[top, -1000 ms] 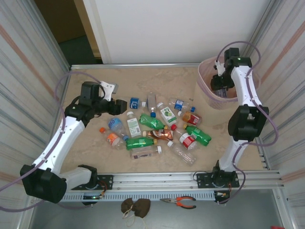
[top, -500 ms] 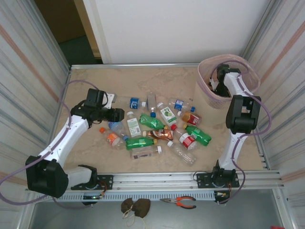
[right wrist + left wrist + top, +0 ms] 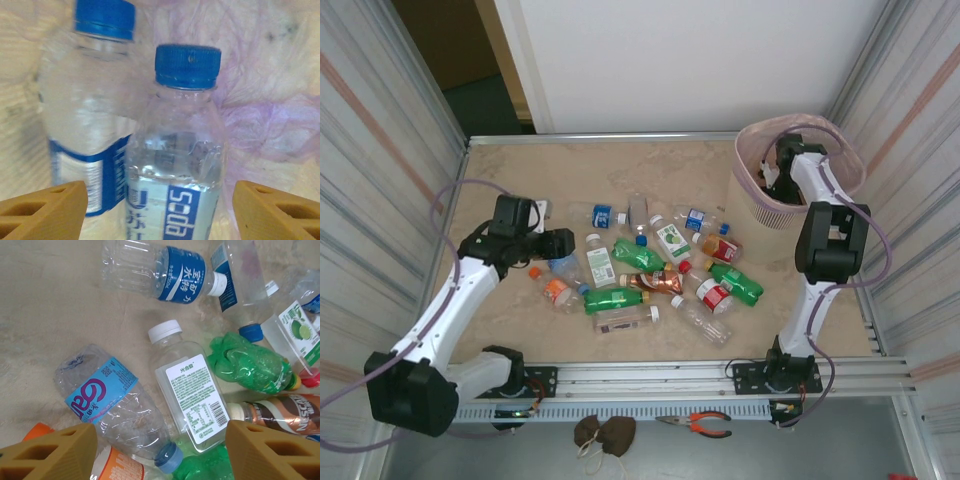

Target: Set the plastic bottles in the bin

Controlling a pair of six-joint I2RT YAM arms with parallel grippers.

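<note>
Bottle with blue label is laid on desk, slantwise beneath left claw, which is spread and empty | right claw is held spread inside bin, soda bottle unclamped between its jaws.

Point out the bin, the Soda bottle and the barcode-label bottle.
bin (image 3: 760,208): top external view, outer wall.
Soda bottle (image 3: 187,65): right wrist view, blue cap.
barcode-label bottle (image 3: 192,395): left wrist view, white label.

Soda bottle blurred, base cut off; orange-label bottle mostly cropped.
</note>
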